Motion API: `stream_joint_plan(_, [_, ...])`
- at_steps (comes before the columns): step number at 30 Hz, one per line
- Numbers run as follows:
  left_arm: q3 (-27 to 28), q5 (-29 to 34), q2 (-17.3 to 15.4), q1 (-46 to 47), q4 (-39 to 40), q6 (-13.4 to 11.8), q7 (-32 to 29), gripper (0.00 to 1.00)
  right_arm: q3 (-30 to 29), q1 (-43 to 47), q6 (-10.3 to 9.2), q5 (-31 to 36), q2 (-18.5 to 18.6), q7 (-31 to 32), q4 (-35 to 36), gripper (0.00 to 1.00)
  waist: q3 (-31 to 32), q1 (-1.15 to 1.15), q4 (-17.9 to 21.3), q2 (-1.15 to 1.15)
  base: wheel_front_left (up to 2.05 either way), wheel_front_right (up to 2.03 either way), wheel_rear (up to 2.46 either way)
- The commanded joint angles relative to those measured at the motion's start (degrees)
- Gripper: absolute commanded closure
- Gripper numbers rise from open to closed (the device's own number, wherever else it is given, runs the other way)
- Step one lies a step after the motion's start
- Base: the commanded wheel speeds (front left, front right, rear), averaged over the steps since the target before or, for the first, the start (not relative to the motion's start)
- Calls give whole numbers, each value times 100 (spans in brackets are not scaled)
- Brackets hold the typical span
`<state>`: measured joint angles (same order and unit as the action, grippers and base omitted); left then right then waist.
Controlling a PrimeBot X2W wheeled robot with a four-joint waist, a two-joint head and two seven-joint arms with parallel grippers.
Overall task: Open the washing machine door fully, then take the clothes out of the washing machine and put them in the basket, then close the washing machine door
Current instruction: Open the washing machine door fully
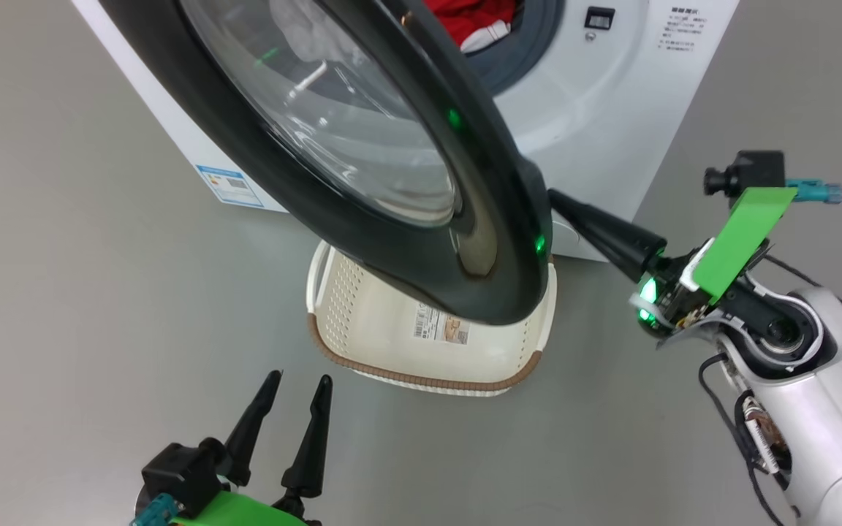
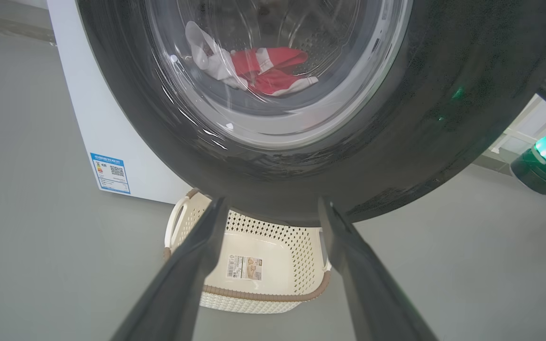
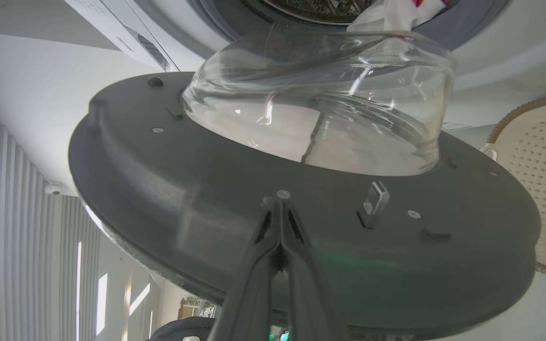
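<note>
The washing machine door (image 1: 362, 183), black-rimmed with a bulging glass window, stands partly open, swung out over the basket (image 1: 392, 321). My right gripper (image 1: 561, 201) is shut, and its closed tips rest against the door's grey inner face (image 3: 206, 199) just below the glass bowl (image 3: 320, 109). Red and white clothes (image 1: 473, 20) lie in the washing machine (image 1: 596, 109) drum; in the left wrist view the clothes (image 2: 268, 71) show through the door glass. My left gripper (image 1: 297, 380) is open and holds nothing, low and in front of the cream basket (image 2: 273, 246).
The white machine body carries a blue label (image 2: 110, 173) on its lower corner. Grey floor (image 1: 63, 292) lies all around the basket and the machine. My right arm's pale forearm (image 1: 816, 409) fills the lower right of the head view.
</note>
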<state>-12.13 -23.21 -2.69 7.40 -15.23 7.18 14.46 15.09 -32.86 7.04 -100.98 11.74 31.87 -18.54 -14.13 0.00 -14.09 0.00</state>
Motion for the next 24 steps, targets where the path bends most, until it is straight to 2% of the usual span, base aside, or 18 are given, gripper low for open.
stream_joint_plan(1, [163, -35, -40, 111, 97, 31, 54, 0, 63, 88, 45, 59, -149, 88, 151, 100, 62, 0, -48, 0, 0, 0, 0])
stream_joint_plan(11, [203, -23, -28, -14, 88, 31, 54, 0, 35, 415, 45, 372, -502, 554, 146, 100, 292, 0, -327, 0, 0, 0, 0])
stream_joint_plan(24, [230, 4, -21, -183, 114, 31, 54, 0, 117, 725, 45, 620, -757, 877, 224, 100, 553, 0, -849, 0, 0, 0, 0])
